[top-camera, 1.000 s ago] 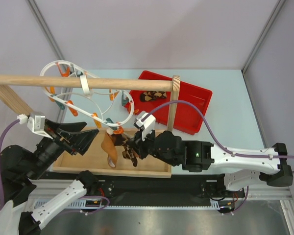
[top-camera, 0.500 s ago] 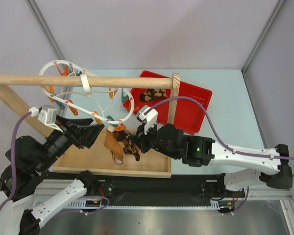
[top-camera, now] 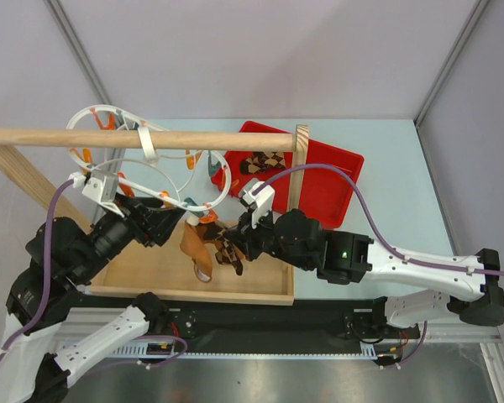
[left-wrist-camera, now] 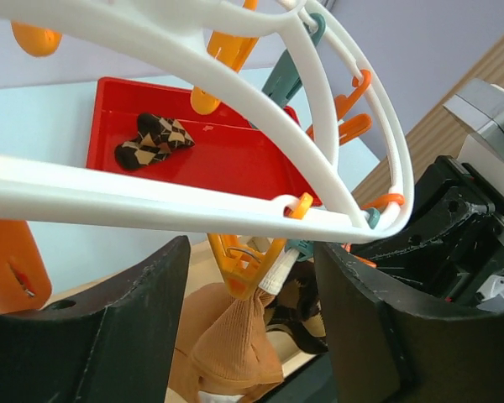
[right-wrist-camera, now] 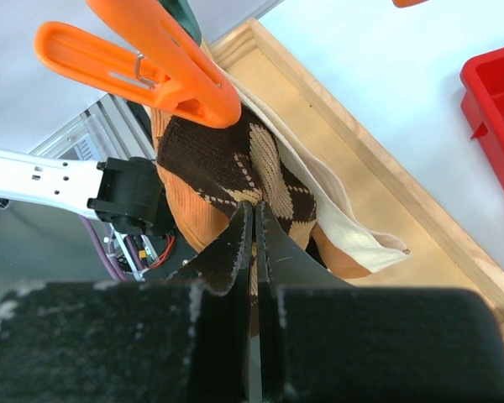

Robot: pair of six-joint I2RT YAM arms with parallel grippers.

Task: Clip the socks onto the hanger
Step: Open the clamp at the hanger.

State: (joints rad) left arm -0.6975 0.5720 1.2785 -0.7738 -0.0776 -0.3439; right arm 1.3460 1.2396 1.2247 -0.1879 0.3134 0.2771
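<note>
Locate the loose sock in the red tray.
Top view, right of centre: the sock lies in the tray's left half, just below the rod, left of its post.

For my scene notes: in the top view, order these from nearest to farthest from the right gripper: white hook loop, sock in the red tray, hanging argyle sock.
1. Hanging argyle sock, pinched in the right gripper.
2. Second sock, in the red tray, beyond the gripper.
3. White hook loop, far left on the wooden rod.
</note>
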